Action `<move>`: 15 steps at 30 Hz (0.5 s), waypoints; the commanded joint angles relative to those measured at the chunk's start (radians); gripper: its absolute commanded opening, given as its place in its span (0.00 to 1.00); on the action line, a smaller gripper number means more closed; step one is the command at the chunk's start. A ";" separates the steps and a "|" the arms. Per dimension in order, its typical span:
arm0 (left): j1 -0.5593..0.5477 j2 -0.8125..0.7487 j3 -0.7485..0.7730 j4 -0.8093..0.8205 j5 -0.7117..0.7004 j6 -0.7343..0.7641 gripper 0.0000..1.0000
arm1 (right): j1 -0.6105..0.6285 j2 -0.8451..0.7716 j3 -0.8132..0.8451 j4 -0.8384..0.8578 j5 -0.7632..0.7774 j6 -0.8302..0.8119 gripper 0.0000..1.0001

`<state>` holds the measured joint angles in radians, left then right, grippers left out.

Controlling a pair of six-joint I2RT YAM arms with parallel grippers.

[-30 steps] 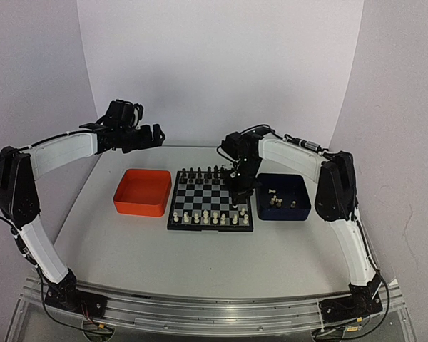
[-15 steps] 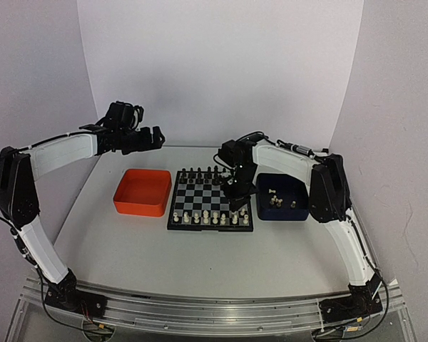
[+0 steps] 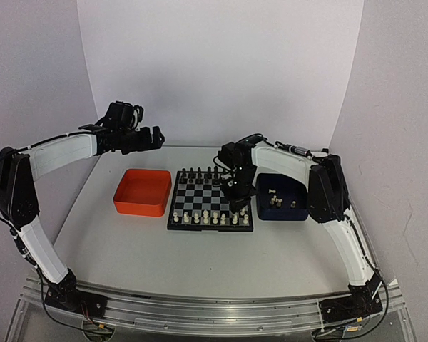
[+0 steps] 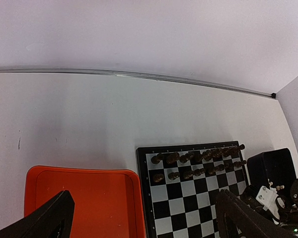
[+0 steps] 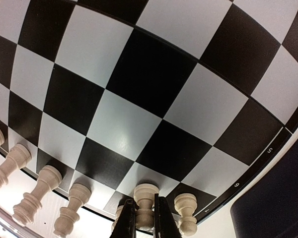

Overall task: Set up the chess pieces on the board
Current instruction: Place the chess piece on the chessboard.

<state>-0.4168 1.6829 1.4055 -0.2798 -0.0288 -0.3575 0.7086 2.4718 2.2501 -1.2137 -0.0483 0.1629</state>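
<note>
Item: cream pawn (image 5: 145,192), bottom centre of the right wrist view, pinched by the right gripper (image 5: 145,208) over the board (image 5: 154,79).
Left gripper (image 3: 155,135): spread, upper left.
Advised: pawn to be centred on its square and released gently; neighbouring pawns (image 5: 186,203) left untouched.
</note>
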 commanded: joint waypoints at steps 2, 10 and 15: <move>0.005 -0.042 0.006 0.017 -0.006 0.020 1.00 | 0.007 0.006 0.028 -0.018 0.006 0.018 0.10; 0.006 -0.044 -0.003 0.024 -0.015 0.025 1.00 | 0.007 -0.018 0.034 -0.017 0.009 0.013 0.21; 0.006 -0.043 -0.002 0.026 -0.007 0.028 1.00 | 0.006 -0.026 0.057 -0.015 -0.001 0.009 0.23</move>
<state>-0.4168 1.6825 1.4019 -0.2794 -0.0293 -0.3425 0.7086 2.4718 2.2525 -1.2142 -0.0382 0.1728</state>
